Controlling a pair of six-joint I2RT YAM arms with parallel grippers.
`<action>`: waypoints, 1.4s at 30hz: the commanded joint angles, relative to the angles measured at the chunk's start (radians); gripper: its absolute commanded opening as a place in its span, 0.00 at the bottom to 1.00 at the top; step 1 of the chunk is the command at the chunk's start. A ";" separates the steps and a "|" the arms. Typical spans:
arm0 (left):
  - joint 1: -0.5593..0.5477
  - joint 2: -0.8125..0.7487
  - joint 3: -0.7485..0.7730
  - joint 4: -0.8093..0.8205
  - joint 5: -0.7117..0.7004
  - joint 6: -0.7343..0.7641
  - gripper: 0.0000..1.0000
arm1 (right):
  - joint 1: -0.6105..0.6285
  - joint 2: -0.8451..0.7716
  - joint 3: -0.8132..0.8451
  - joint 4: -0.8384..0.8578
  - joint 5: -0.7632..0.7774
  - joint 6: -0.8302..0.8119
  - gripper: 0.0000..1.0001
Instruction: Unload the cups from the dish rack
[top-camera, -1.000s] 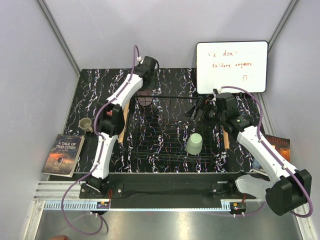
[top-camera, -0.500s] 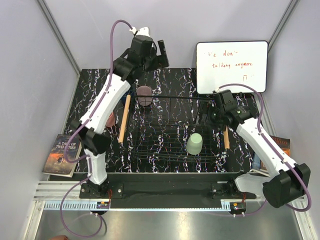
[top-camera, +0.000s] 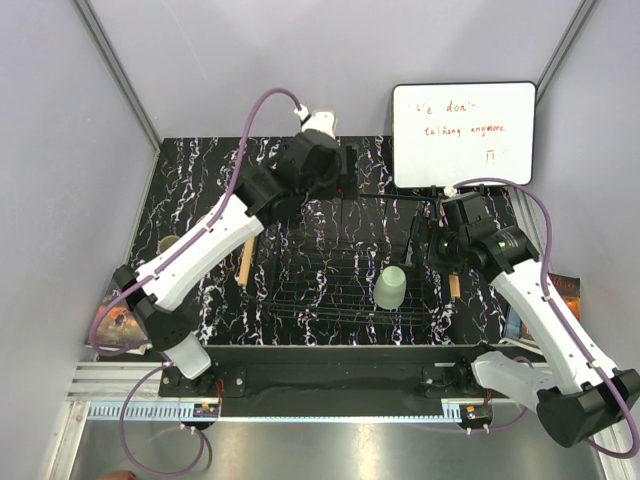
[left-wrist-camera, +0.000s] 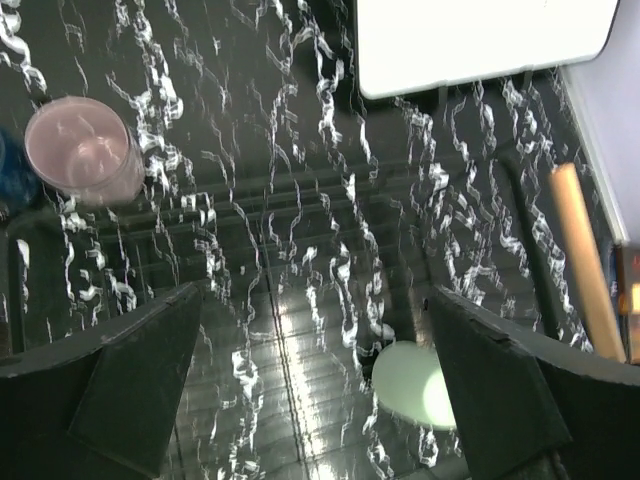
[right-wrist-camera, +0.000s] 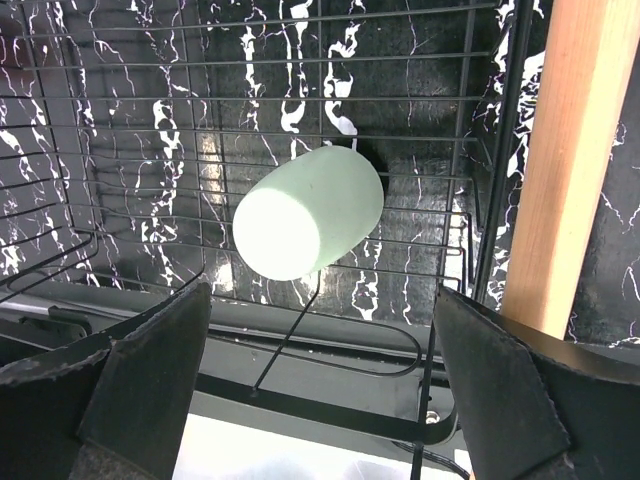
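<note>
My right gripper (right-wrist-camera: 322, 388) stands wide open; the inverted mint green cup (right-wrist-camera: 308, 212) at its 12 o'clock looks light, rigid and slick, so I should grasp across the mid sidewall.

A whiteboard (top-camera: 463, 135) with red handwriting stands at the far right of the black, white-veined tabletop (top-camera: 190, 185). A book (top-camera: 563, 284) lies by the right edge. What looks like a second book (top-camera: 106, 326) shows partly at the left edge.
</note>
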 joint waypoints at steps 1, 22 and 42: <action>-0.050 -0.103 -0.084 0.043 -0.040 -0.039 0.99 | 0.008 -0.036 0.038 -0.008 0.017 0.005 1.00; -0.158 -0.312 -0.324 0.031 -0.226 -0.137 0.99 | 0.157 0.130 -0.046 0.138 -0.006 -0.020 1.00; -0.158 -0.307 -0.384 0.018 -0.190 -0.154 0.99 | 0.194 0.257 -0.158 0.211 0.020 -0.034 1.00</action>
